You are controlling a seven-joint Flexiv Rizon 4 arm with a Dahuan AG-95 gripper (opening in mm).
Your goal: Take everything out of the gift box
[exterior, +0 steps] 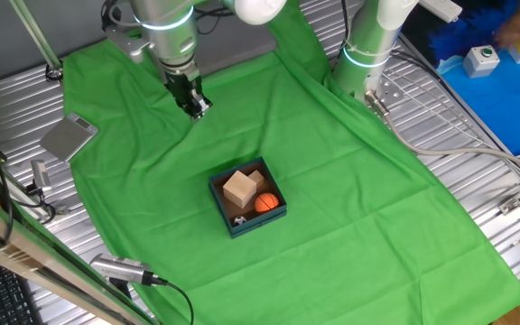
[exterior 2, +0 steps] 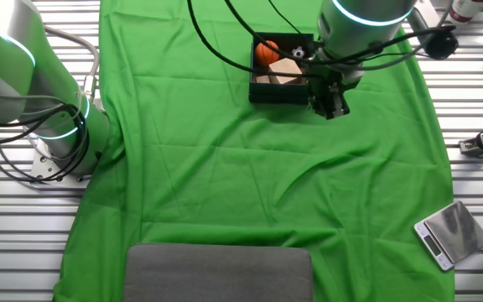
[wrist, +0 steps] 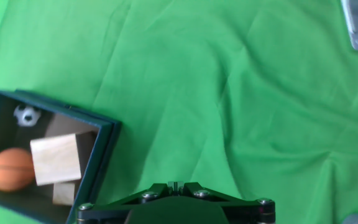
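— Where, the small square gift box (exterior: pixel 247 200) with dark teal-blue walls and brown inside?

— Near the middle of the wrinkled green cloth (exterior: pixel 332 181), open side up. Seen at the far edge of the cloth from the other fixed view, partly behind the arm's wrist; low at the left in the hand view.

— Inside it?

— A small orange ball (exterior: pixel 266 203) toward one wall, touching a pale tan wooden cube (exterior: pixel 239 189). A second tan wooden cube (wrist: pixel 63 192), mostly hidden under or behind the first. A tiny black-and-white soccer ball (wrist: pixel 25 114) in a corner, apart from the orange ball. All four within the walls.

— And the black two-finger gripper (exterior: pixel 196 107)?

— Above bare cloth, well apart from the box, pointing down. Nothing between the fingers. Jaws: together; small and dark in both fixed views, and showing at the bottom edge of the hand view.

— Anything else around?

— A small silver weighing scale (exterior 2: pixel 452 233) on the slatted metal table (exterior: pixel 477 181), off the corner of the cloth. A flat grey rectangular pad (exterior 2: pixel 218 273) on the cloth's near edge in the other fixed view. A second white and silver robot base (exterior: pixel 368 45) with a glowing ring at the cloth's edge.
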